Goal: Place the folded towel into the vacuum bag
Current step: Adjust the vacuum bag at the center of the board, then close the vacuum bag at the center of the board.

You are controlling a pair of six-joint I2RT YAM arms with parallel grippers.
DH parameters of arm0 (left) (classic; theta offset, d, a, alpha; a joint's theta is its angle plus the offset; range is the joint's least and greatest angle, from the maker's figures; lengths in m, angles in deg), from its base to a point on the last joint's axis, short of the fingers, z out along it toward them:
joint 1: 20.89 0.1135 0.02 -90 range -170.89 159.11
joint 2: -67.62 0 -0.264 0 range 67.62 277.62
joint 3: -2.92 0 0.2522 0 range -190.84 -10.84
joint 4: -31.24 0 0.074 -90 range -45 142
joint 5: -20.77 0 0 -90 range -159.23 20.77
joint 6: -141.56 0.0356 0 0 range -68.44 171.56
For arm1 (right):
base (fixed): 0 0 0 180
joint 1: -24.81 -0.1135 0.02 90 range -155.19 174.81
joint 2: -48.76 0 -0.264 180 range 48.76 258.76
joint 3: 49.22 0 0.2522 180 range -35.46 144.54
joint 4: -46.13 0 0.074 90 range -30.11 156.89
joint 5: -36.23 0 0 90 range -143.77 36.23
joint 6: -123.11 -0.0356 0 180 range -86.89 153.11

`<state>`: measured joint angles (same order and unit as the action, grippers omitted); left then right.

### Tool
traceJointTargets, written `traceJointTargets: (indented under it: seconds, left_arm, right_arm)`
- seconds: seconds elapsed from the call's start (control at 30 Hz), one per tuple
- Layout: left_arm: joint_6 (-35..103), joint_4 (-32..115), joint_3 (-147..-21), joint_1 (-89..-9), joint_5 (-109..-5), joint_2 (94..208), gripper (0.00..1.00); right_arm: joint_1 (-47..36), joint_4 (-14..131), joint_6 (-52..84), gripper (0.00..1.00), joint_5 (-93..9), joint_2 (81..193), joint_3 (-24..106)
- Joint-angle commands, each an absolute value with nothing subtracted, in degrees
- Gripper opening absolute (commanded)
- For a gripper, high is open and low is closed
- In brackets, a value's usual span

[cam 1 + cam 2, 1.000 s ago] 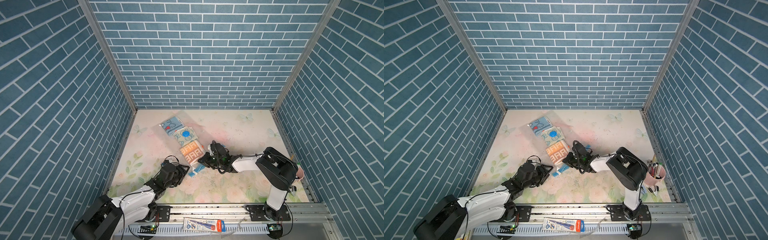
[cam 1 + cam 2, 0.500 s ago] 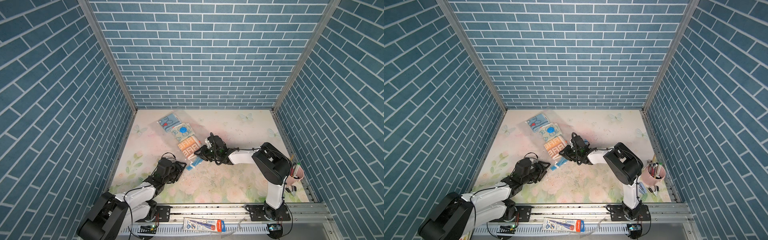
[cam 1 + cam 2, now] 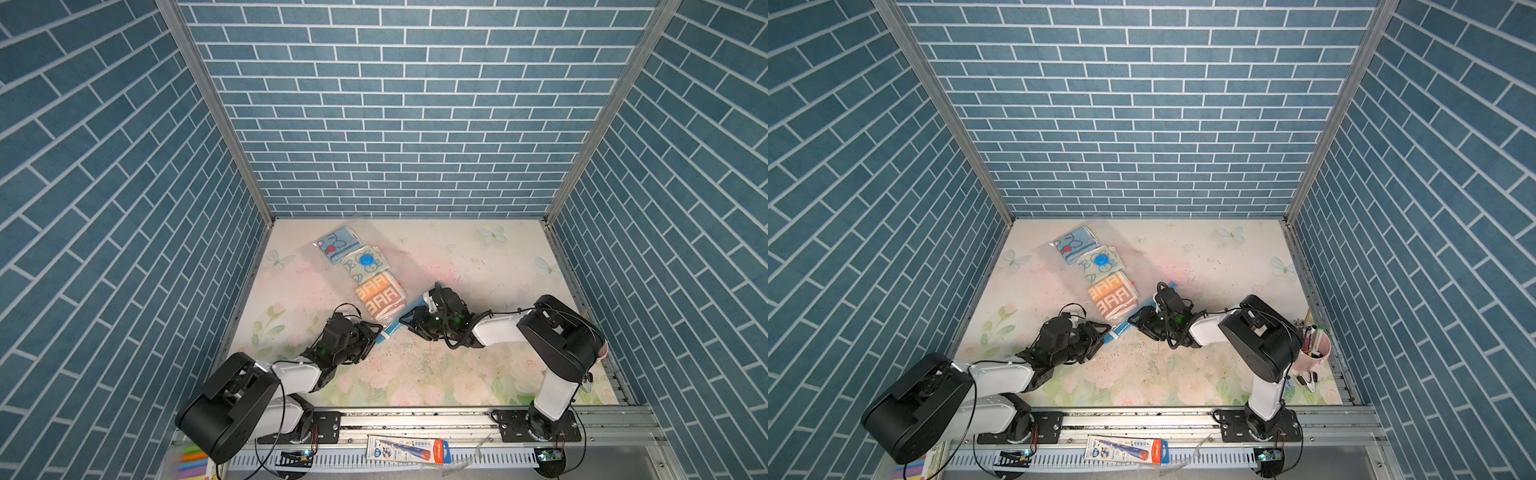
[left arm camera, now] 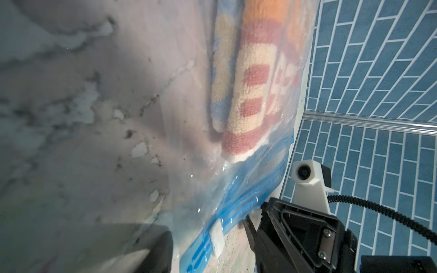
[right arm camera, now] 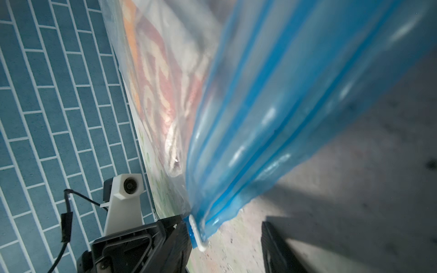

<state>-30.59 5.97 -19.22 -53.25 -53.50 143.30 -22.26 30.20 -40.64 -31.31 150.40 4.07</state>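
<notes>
The vacuum bag lies slanted on the floral table, its round blue valve cap facing up. The folded towel, orange with a cream pattern, lies inside it nearest the blue zip strip, in front of two other towels. My left gripper is open at the strip's near end. In the left wrist view the strip's white slider lies between its spread fingers. My right gripper is open on the strip too. In the right wrist view the slider rests against one finger.
A pink cup of pens stands by the front right edge, with a black clip beside it. A printed packet lies on the front rail. Blue brick walls enclose the back and both sides.
My right gripper has opened and let go of the bag's zip edge. The bag and its towels have shifted a little toward the back left. The left jaws have narrowed slightly.
</notes>
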Motion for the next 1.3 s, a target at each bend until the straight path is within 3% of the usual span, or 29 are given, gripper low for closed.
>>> traceJointTargets:
  seconds: [0.0, 0.23, 0.43, 0.87, 1.27]
  left_arm:
    - [-32.6, -1.9, -18.4, -54.4, -54.7, 148.6, 0.53]
    - [-34.5, -16.7, -16.3, -55.8, -58.0, 156.9, 0.44]
    - [-34.9, -18.1, -15.5, -56.7, -58.9, 155.2, 0.42]
    - [-27.1, 18.7, -20.2, -59.3, -64.0, 129.7, 0.43]
    - [-29.2, 3.4, -20.3, -59.5, -59.9, 142.7, 0.29]
  right_arm:
    - [-22.3, 29.4, -43.7, 0.53, -33.2, 147.8, 2.3]
    - [-22.3, 29.7, -43.7, 0.53, -33.9, 146.1, 0.6]
    - [-22.3, 30.3, -43.4, 0.53, -34.3, 145.6, 0.3]
    - [-22.3, 30.1, -43.2, 0.53, -34.0, 146.7, 1.2]
    - [-22.3, 31.3, -42.8, 0.53, -34.4, 145.7, 0.9]
